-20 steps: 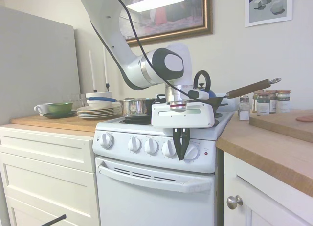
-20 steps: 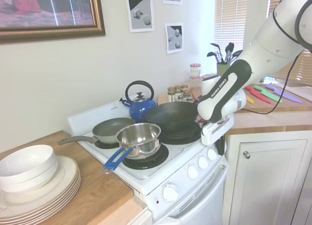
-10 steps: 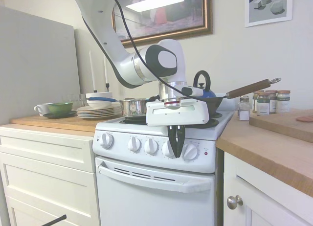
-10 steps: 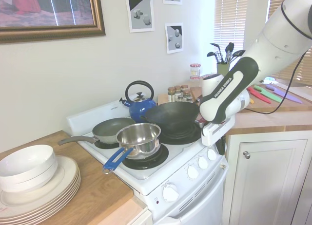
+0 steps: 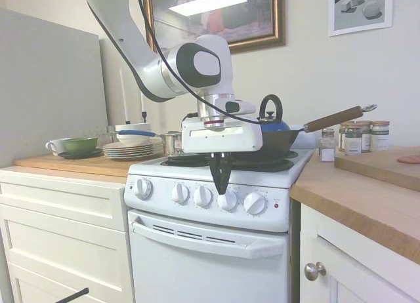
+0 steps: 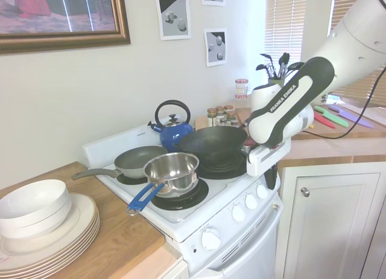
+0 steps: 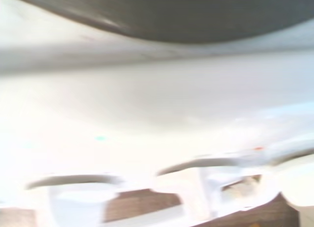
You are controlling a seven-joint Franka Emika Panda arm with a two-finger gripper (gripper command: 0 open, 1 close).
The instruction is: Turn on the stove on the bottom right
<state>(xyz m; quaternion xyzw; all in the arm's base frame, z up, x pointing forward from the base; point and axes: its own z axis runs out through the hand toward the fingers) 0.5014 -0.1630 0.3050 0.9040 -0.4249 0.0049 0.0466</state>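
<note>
— Between cream drawers and the wooden surface: white stove (image 5: pixel 197 250), smooth enamel front, black coil burners (image 6: pixel 181 202) on top. Anything moved since a second ago?

— Yes. Gripper (image 5: pixel 221 180) lifted and slid leftward, off the gap between the two right-hand knobs. Now hanging point-down just above the fourth knob (image 5: pixel 227 200), apart from it.

— Fingers?

— Pressed together into one dark taper, gripping nothing.

— Meaning for the task?

— Probably a pull-back after working a knob, or a re-aim. Hard to judge which; knob markings too small to read.

— Knobs themselves?

— Five, round, white, glossy plastic by the look, in one row. Rightmost knob (image 5: pixel 254 202) clear of the gripper now.

— Indicator?

— Small red light (image 5: pixel 275 204) right of the row. Lit or not: cannot tell.

— Wrist view?

— Blurred white enamel, dark rim above, white knobs and brown floor below.
</note>
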